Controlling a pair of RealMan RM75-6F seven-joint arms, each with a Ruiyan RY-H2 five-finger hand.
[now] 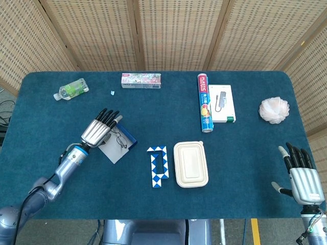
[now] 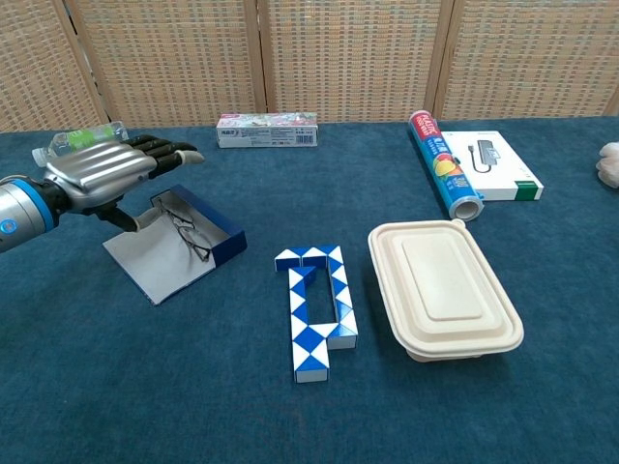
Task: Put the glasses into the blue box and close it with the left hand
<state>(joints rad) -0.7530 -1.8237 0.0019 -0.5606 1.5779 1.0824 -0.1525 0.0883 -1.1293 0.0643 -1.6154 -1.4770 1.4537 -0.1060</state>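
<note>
The blue box (image 2: 221, 238) lies open on the table, left of centre, its pale lid (image 2: 155, 263) flat toward the front. The glasses (image 2: 191, 237) lie inside it, also seen in the head view as glasses (image 1: 120, 140) in the box (image 1: 129, 139). My left hand (image 2: 102, 172) hovers flat just above and left of the box with its fingers spread and nothing in it; in the head view the left hand (image 1: 98, 130) overlaps the box's left side. My right hand (image 1: 302, 176) hovers empty, fingers apart, at the table's front right corner.
A blue-and-white snake puzzle (image 2: 315, 307) and a cream lidded container (image 2: 442, 288) sit right of the box. Along the back lie a bottle (image 1: 71, 89), a toothpaste carton (image 1: 141, 80), a blue roll (image 1: 204, 102), a white box (image 1: 222, 103) and a pink puff (image 1: 274, 109).
</note>
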